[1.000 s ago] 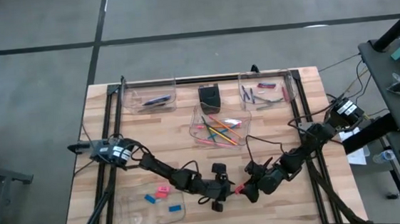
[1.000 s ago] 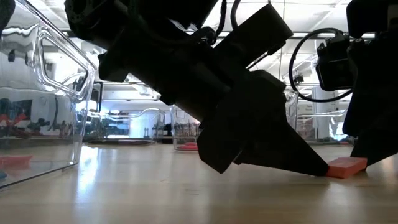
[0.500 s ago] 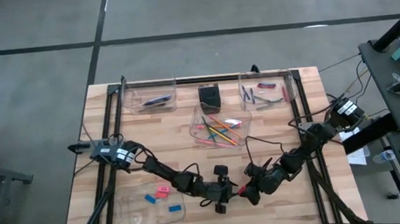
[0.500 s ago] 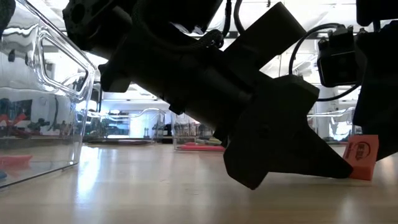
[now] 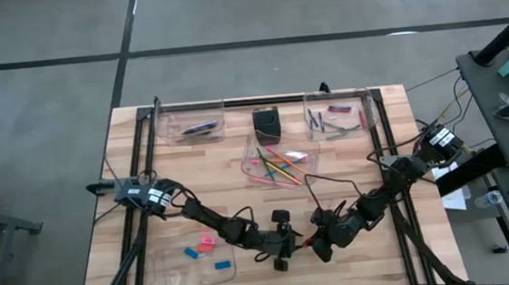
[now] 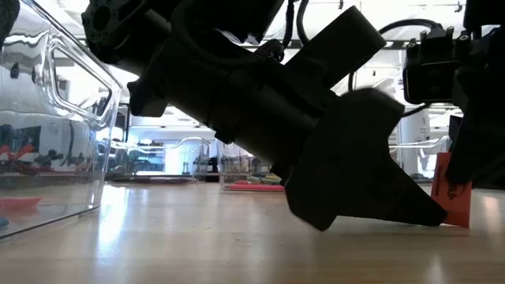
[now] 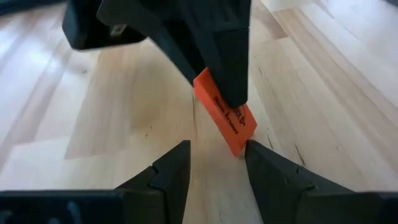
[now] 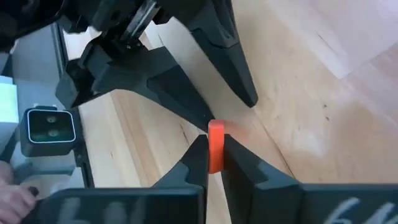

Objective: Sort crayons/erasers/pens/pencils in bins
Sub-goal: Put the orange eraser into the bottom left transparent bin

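Here the right gripper point(image 8: 215, 163) pinches an orange-red eraser point(image 8: 216, 144), half hidden, facing the left gripper's point(image 7: 216, 163) parted fingers.

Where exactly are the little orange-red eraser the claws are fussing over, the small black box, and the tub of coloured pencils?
Small orange-red eraser block point(image 8: 215, 146): right wrist view, just below the centre.
Small black box point(image 5: 267, 124): high view, just above the centre.
Clear plastic tub with coloured pencils point(image 5: 249, 164): high view, at the centre, just below the black box.

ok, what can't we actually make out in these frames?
- Orange eraser, high view: only a speck between the right gripper and left gripper.
- Its print, left wrist view: too small to read.
- Whether it's off the table, low view: left gripper's fingers block its base.
- Far bins' contents, low view: blurred.
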Robot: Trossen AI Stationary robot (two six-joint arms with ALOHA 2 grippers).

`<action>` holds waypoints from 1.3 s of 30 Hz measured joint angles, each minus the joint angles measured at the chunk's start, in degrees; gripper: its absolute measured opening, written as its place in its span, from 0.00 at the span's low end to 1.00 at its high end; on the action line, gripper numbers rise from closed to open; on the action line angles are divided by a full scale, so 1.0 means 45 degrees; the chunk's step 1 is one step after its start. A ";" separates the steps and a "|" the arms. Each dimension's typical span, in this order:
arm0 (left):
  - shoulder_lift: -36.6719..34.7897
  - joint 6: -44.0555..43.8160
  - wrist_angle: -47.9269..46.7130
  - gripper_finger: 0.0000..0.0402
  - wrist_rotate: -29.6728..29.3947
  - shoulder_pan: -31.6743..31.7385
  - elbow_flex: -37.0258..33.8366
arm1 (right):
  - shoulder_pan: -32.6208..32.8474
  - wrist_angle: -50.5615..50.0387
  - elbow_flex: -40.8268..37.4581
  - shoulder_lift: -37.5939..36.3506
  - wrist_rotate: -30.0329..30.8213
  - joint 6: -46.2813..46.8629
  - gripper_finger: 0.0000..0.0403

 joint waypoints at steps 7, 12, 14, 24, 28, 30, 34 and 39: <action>-0.0495 -0.1808 -0.0298 0.35 0.2092 0.0248 -0.0072 | 0.0000 0.0136 0.0000 -0.0005 0.0097 -0.1141 0.04; -0.0549 -0.2950 -0.0050 0.35 0.3305 0.0436 -0.0093 | 0.0000 0.0146 0.0000 -0.0005 0.0132 -0.1581 0.04; -0.0549 -0.2983 0.0141 0.35 0.3762 0.0477 -0.0107 | 0.0005 0.0155 0.0000 -0.0005 0.0182 -0.1658 0.04; -0.0651 -0.3637 0.0905 0.33 0.4007 0.0508 -0.0120 | 0.0004 0.1170 0.0000 -0.0015 0.0213 -0.2472 0.03; -0.0697 -0.3638 0.0985 0.20 0.3975 0.0500 -0.0117 | 0.0000 0.1467 0.0000 -0.0021 0.0171 -0.2597 0.03; -0.0709 -0.3639 0.0974 0.09 0.3984 0.0504 -0.0117 | 0.0005 0.1458 0.0000 -0.0029 0.0174 -0.2619 0.03; -0.0746 -0.3634 0.0783 0.03 0.4091 0.0528 -0.0118 | 0.0000 0.1492 0.0000 -0.0028 0.0056 -0.2647 0.03; -0.1106 -0.3581 -0.0226 0.02 0.4163 0.0605 -0.0107 | -0.0023 0.1486 0.0004 -0.0029 -0.0464 -0.2610 0.12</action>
